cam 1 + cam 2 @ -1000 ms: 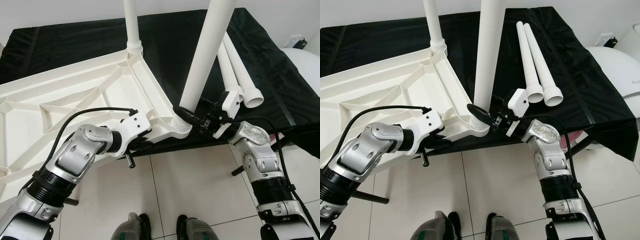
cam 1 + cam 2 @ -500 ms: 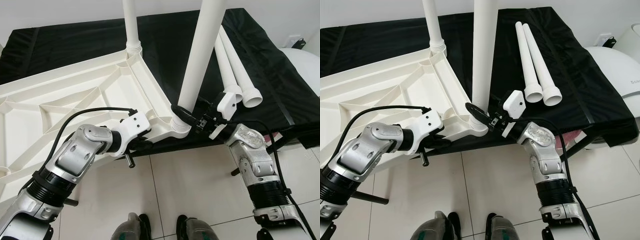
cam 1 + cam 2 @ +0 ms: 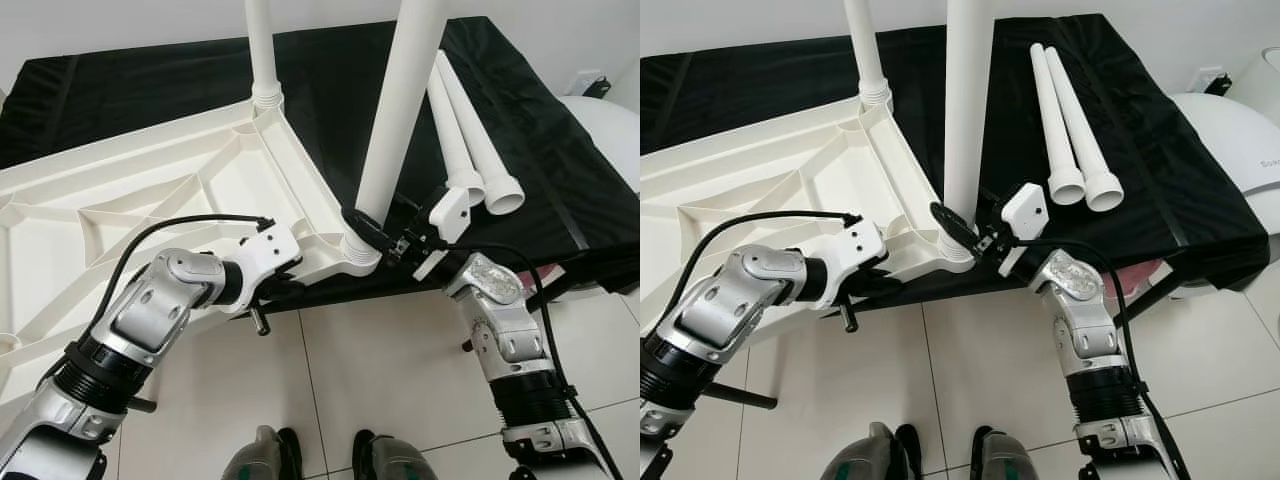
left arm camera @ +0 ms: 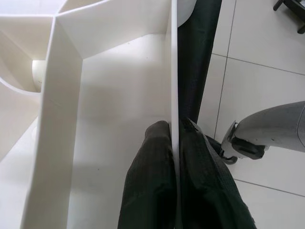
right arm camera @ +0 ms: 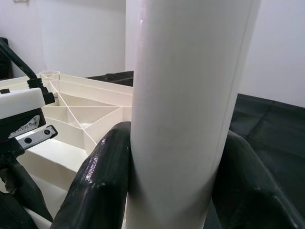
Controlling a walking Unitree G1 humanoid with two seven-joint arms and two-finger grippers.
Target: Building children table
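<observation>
A white plastic table top (image 3: 150,190) lies upside down on a black-covered surface, ribs facing up. One white leg (image 3: 262,50) stands in its far corner socket. A second white leg (image 3: 398,120) stands in the near corner socket (image 3: 358,252). My right gripper (image 3: 368,226) is shut on this leg just above the socket, its fingers (image 5: 100,181) wrapped around the tube. My left gripper (image 4: 175,157) is shut on the table top's front rim (image 4: 174,71). Two loose white legs (image 3: 1070,110) lie side by side on the black cover to the right.
The black cover (image 3: 540,170) drapes over its support's right edge. A white rounded appliance (image 3: 1230,130) stands at the far right. Pale floor tiles (image 3: 380,370) spread below, with my two feet (image 3: 320,455) at the bottom.
The held leg still leans to the right, but slightly less than before, in the near socket. My right arm has shifted left with it. The left arm has stayed put.
</observation>
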